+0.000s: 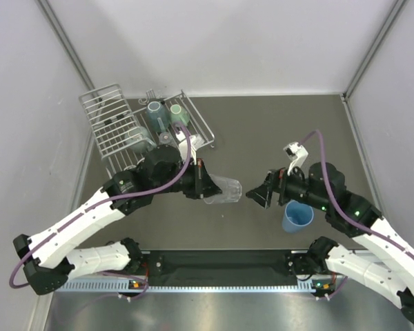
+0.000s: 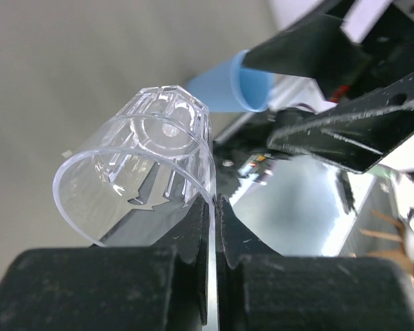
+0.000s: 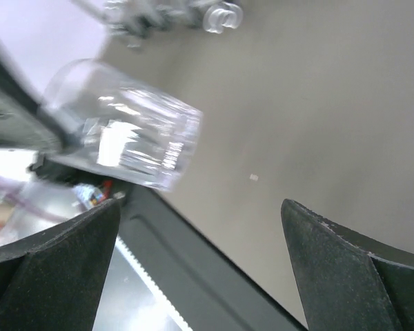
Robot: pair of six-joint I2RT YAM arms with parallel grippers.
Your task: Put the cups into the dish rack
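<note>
Surface: dark table [image 1: 276, 131] | clear glass [image 1: 224, 189] is clamped by its rim in left gripper [image 1: 208, 186] | right gripper [image 1: 257, 196] is held wide apart, empty

Even, diffuse light from above. The top view is sharp throughout, with soft, faint shadows on the dark table [image 1: 276, 131] and mild glare on the near metal rail [image 1: 214, 288]. In the left wrist view the clear glass [image 2: 145, 145] is crisp with bright highlights and the far background is soft. In the right wrist view the glass is blurred and the foreground dark.

White arm links [image 1: 76, 224], black joints [image 1: 159, 165], purple cables [image 1: 322, 150]
</note>
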